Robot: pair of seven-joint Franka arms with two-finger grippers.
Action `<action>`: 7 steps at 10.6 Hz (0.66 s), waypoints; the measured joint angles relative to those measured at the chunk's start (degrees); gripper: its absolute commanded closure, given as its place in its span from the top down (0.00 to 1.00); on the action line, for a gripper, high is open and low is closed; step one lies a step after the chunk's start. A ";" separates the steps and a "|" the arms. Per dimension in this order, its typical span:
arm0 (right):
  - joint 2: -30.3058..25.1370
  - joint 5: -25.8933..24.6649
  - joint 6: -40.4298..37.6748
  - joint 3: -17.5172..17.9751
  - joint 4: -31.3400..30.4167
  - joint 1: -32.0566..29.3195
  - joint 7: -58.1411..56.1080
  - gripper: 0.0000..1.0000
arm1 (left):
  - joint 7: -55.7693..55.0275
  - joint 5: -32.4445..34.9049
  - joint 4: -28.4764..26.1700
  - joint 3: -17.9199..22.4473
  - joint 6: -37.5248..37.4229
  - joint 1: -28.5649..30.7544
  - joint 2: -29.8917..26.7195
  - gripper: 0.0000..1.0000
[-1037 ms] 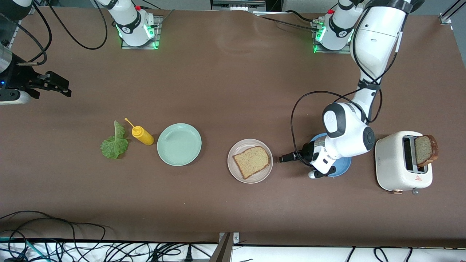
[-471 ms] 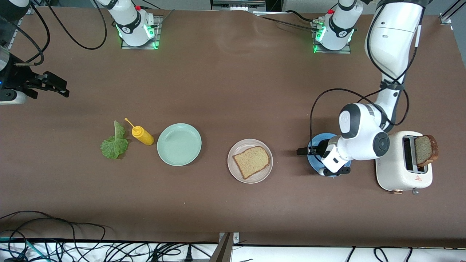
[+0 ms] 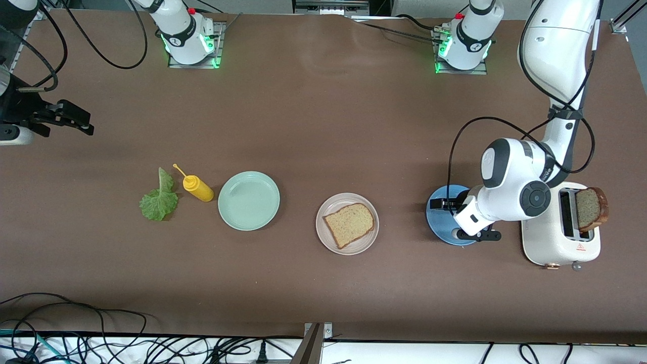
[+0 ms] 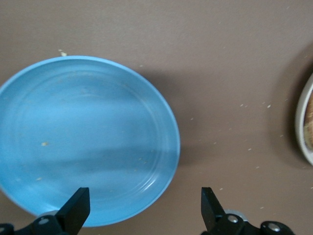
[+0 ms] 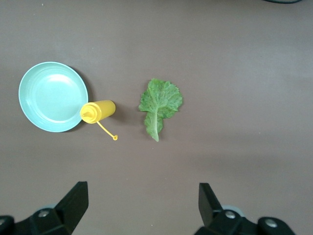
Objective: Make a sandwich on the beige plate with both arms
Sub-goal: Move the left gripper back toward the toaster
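The beige plate (image 3: 355, 249) sits mid-table with one brown bread slice (image 3: 350, 224) flat on it. A second bread slice (image 3: 589, 208) stands up out of the white toaster (image 3: 548, 227) at the left arm's end. The green lettuce leaf (image 3: 159, 199) (image 5: 159, 103) lies on the table toward the right arm's end. My left gripper (image 3: 444, 203) (image 4: 144, 200) hangs open and empty over the rim of the blue plate (image 3: 437, 225) (image 4: 83, 137). My right gripper (image 3: 83, 123) (image 5: 142, 193) is open and empty over bare table at the right arm's end, apart from the lettuce.
A yellow mustard bottle (image 3: 198, 188) (image 5: 100, 110) lies between the lettuce and a mint-green plate (image 3: 248, 200) (image 5: 51, 95). The beige plate's rim (image 4: 305, 127) shows at the edge of the left wrist view. Cables run along the table edge nearest the front camera.
My left arm has swung away from the beige plate toward the toaster, and its gripper now hangs over the blue plate. The right gripper has drifted slightly toward the table's end. Both stay open.
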 measured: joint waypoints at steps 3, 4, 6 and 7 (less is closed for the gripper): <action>0.00 0.02 0.00 -0.11 0.00 0.19 0.00 1.00 | 0.00 6.40 1.05 0.06 -5.15 0.02 -0.65 1.00; 0.00 0.02 0.00 0.02 0.00 0.30 0.00 1.00 | 0.00 7.13 1.06 0.23 -5.92 0.04 -0.95 1.00; 0.00 0.02 0.00 0.10 0.00 0.50 0.00 1.00 | 0.00 8.18 1.25 1.06 -6.74 0.08 -1.28 1.00; 0.00 0.02 0.00 0.09 0.00 0.50 0.00 1.00 | 0.00 8.44 1.57 1.58 -7.04 0.16 -1.55 1.00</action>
